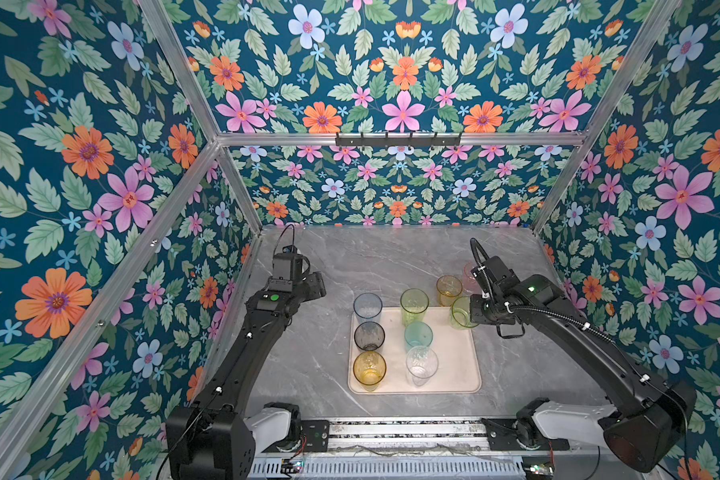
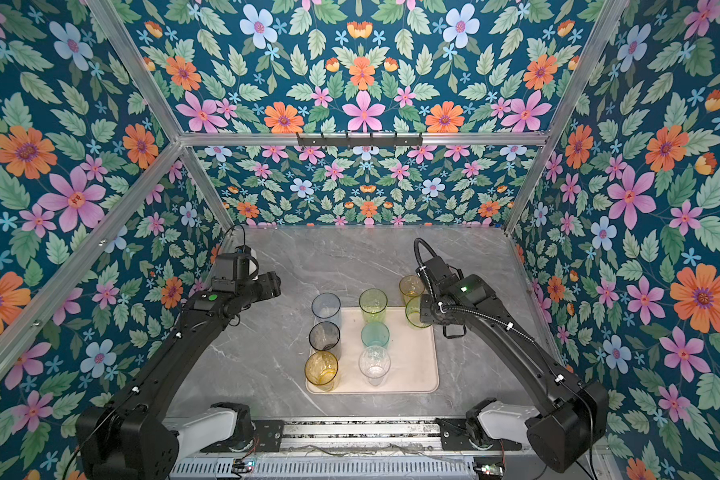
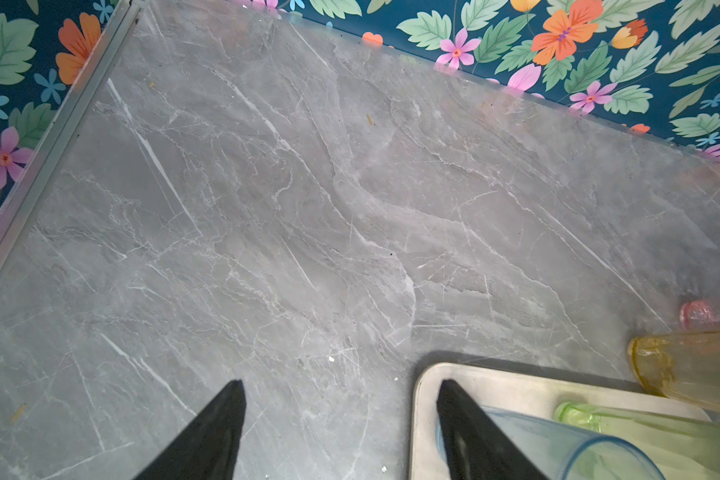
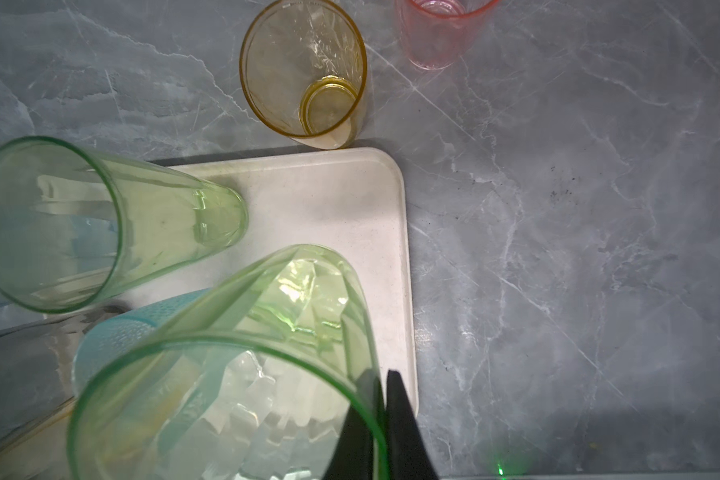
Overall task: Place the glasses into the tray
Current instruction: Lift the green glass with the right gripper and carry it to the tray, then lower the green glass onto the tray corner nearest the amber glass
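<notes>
Marble top (image 1: 391,257); right hand (image 4: 382,382) clamps green glass (image 4: 225,365), amber glass (image 4: 304,70) near; left hand (image 3: 341,384) apart.

The desk (image 1: 371,257) looks like smooth grey veined marble with a faint sheen, the tray (image 1: 454,365) is matt beige, the glasses (image 1: 414,305) are glossy translucent plastic, some faceted, and the frame bars (image 1: 267,139) are brushed metal.

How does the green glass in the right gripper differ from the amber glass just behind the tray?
The green glass is pinched at its rim by the right gripper; the amber glass stands free. The green glass is over the tray at its far right corner; the amber glass is on the table, outside the tray. Both are translucent, mouth up.
</notes>
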Controlling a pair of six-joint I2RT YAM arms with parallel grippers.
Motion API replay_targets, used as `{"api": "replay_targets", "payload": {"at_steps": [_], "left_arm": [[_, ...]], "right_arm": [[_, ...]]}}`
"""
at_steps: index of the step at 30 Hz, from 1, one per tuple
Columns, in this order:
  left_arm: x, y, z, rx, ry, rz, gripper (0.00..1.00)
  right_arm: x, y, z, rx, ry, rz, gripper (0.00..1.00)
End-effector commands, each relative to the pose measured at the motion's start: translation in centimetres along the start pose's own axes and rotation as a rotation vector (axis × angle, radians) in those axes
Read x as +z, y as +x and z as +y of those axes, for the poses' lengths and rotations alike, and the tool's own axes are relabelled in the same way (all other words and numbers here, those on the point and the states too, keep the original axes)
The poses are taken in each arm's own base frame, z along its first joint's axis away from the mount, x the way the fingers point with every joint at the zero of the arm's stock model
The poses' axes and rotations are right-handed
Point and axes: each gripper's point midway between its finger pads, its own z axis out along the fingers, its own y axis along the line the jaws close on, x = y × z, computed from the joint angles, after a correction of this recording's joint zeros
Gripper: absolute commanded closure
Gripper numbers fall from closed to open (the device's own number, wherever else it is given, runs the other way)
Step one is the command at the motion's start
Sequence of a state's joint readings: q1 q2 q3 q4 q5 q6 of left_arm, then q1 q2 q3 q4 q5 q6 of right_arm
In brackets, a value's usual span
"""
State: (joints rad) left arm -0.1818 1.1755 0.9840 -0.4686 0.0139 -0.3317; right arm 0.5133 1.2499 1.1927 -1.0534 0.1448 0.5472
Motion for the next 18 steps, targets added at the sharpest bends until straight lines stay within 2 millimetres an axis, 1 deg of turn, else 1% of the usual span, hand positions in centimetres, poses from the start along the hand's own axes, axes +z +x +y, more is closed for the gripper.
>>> {"api": "replay_targets", "payload": {"at_steps": [1, 7, 12, 18], "left_arm": [[-0.1, -0.3, 0.0, 0.014, 0.001, -0.011, 0.24], [0.0, -0.4, -0.3, 0.016, 0.014, -0.004, 0.24], [-0.1, -0.5, -0.5, 0.018, 0.025, -0.007, 0.24], [0.4, -0.5, -0.8, 0.01, 0.053, 0.012, 0.24]], "right_arm": [[1.0, -0.2, 0.5, 0.024, -0.024, -0.023, 1.0], [2.9, 1.3, -0.1, 0.041, -0.009, 0.007, 1.0], [4.1, 1.8, -0.2, 0.055, 0.005, 0.027, 1.0], [5.3, 2.1, -0.2, 0.071, 0.02, 0.05, 1.0]]}}
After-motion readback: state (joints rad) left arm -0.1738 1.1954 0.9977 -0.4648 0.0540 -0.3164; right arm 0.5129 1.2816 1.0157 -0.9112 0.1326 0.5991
